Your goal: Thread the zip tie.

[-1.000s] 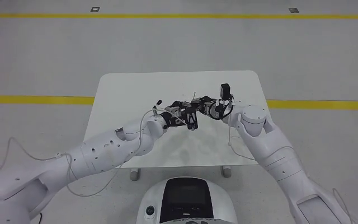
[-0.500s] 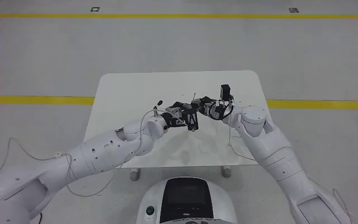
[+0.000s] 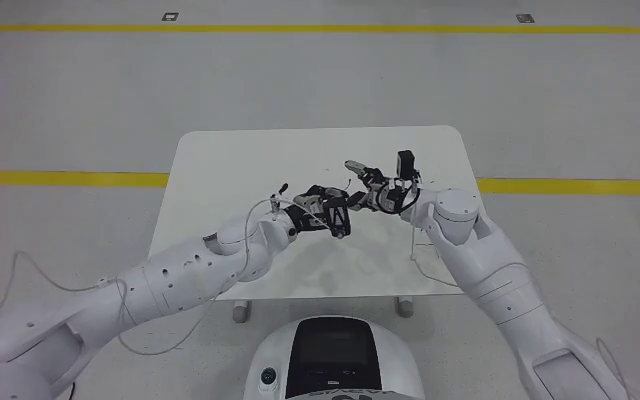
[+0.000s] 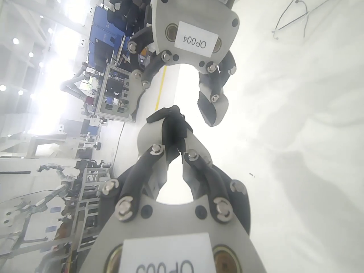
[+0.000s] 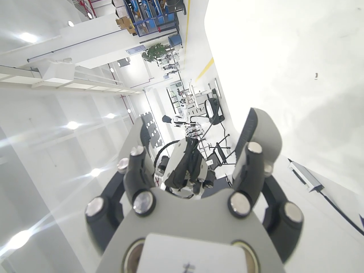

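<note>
Plainly, the left claw holds a zip tie, its thin end sticking out at the fingertips; other thin strands lie crossed on the table (image 4: pixel 312 120), well apart from both claws, which hang above the table tip to tip. The left gripper (image 4: pixel 170 126) is clenched, its black pads pressed together with the thin tie held between them. The right gripper (image 5: pixel 199 120) is spread wide and empty, just beyond the left one's tips. If the right claw closes here, it could nip the left one's pads rather than the tie. Going for the strands brings its own trouble: they are thin, flat on the table and crossed, so a pinch could miss, skid off, or lift two at once. Whether they are one tie or several, I cannot tell.
</note>
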Robot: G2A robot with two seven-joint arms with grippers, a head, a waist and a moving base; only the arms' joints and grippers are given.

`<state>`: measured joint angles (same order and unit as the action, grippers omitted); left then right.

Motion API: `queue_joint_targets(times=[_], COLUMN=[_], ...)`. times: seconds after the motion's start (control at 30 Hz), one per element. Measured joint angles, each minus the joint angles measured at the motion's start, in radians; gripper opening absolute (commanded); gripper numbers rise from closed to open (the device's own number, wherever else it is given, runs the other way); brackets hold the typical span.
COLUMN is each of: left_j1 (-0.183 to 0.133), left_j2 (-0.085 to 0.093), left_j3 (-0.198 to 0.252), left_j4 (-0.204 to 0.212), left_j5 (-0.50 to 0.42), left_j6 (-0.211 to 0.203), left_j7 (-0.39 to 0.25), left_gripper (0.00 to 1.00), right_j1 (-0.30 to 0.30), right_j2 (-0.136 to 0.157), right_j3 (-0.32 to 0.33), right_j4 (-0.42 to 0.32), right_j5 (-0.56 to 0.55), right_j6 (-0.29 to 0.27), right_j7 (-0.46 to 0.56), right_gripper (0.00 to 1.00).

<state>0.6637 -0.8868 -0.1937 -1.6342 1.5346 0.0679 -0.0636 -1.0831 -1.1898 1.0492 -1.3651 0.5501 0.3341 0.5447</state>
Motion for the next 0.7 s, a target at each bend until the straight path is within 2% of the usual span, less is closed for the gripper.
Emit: queue_joint_targets(times=[0.23, 0.3, 0.57, 0.6, 0.7], left_j1=[0.046, 0.051, 0.055, 0.062, 0.081], left_j2=[0.022, 0.025, 0.024, 0.024, 0.027], left_j3=[-0.09, -0.102, -0.108, -0.118, -0.172], left_j4=[0.034, 0.037, 0.039, 0.044, 0.073], left_j5=[-0.159, -0.17, -0.176, -0.196, -0.345], left_j6=[-0.081, -0.087, -0.084, -0.082, -0.104], left_j7=[0.102, 0.12, 0.124, 0.131, 0.153], left_gripper=[0.0, 0.0, 0.0, 0.0, 0.0], right_j1=[-0.031, -0.032, -0.031, -0.031, -0.031], right_j2=[0.016, 0.016, 0.016, 0.016, 0.016], right_j3=[0.052, 0.055, 0.054, 0.054, 0.054], right_j4=[-0.013, -0.013, -0.012, -0.012, -0.012], right_j5=[-0.059, -0.059, -0.058, -0.058, -0.058], right_j6=[-0.048, -0.048, -0.048, -0.048, -0.048], right_j7=[0.018, 0.017, 0.017, 0.017, 0.017], right_gripper=[1.0, 1.0, 1.0, 1.0, 1.0])
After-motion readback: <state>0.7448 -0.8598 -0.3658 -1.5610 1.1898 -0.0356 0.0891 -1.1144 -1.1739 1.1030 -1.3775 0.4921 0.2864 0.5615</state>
